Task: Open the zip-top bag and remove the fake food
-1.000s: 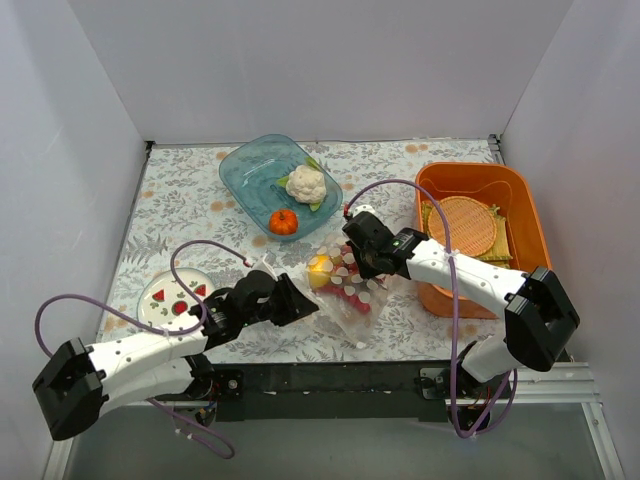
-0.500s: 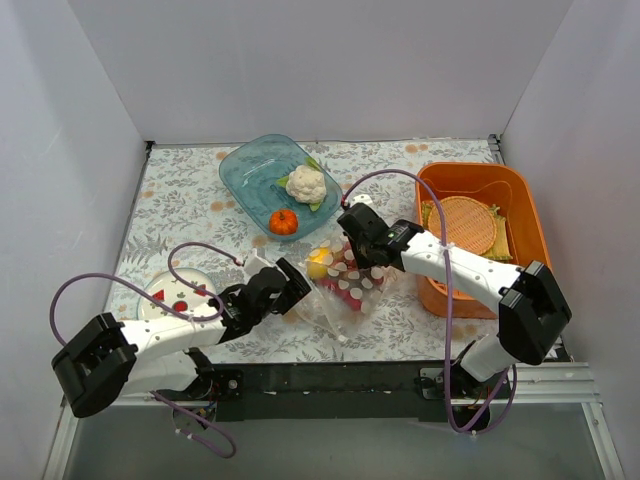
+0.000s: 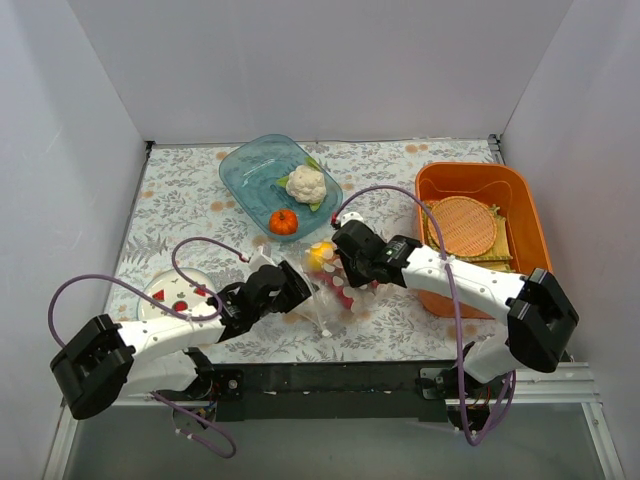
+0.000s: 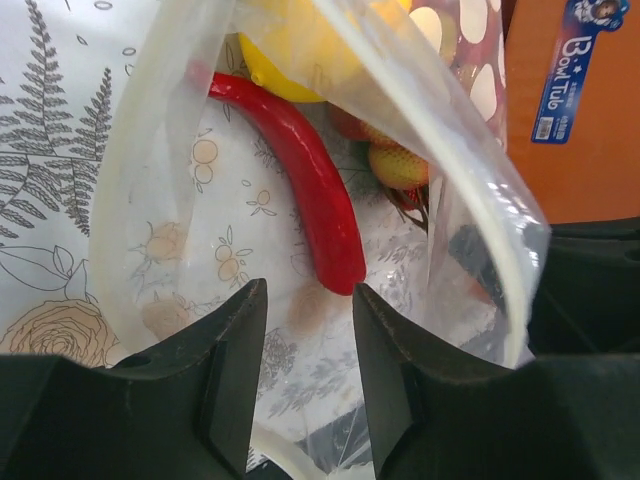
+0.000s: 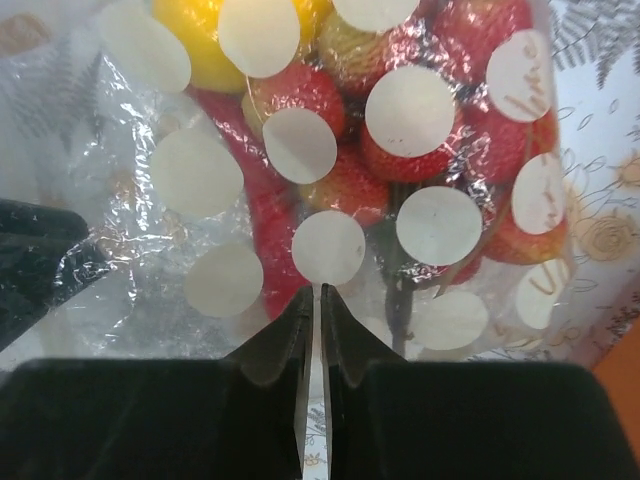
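At the desk's (image 3: pixel 180 200) centre lies the bag (image 3: pixel 335 292), mouth toward 9 o'clock, food (image 5: pixel 400 150) inside. My right fingers (image 5: pixel 285 345) are pressed together, pinching the dotted film. My left fingers (image 4: pixel 235 340) stand spread at the open mouth. I'd hold that pinch firm, then slide the left in around the chili (image 4: pixel 310 200). Both arms lie low, the left stretched toward 2 o'clock, the right toward 9.

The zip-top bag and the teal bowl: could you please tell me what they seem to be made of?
The zip-top bag looks like thin, glossy clear plastic film: it crinkles and glints. The teal bowl seems translucent plastic, possibly glass; its smooth rim shines.
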